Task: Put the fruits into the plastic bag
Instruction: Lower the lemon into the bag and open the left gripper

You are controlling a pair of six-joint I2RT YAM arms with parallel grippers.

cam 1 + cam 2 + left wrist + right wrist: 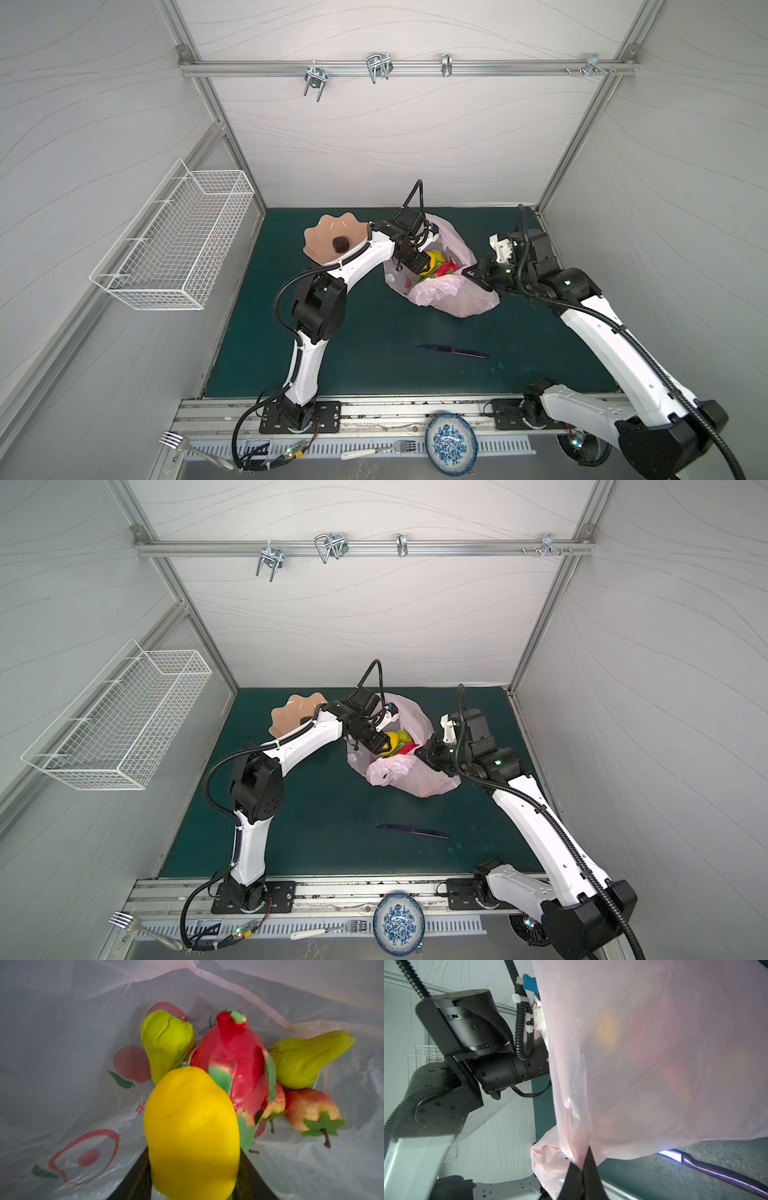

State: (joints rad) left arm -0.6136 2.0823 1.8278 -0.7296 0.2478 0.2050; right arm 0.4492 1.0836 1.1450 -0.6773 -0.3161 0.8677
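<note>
Green worktop, bowl holds one brown fruit; left fingers clamp lemon inside bag with pears, right fingers pinch bag.

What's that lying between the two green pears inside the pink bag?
The red-green dragon fruit lies between one green pear and the second green pear; the left wrist view shows it clearly.

Our left arm is extended forward, left gripper clamped on the lemon. We hold the right gripper fully closed, pinching the plastic bag at its fingertips.
</note>
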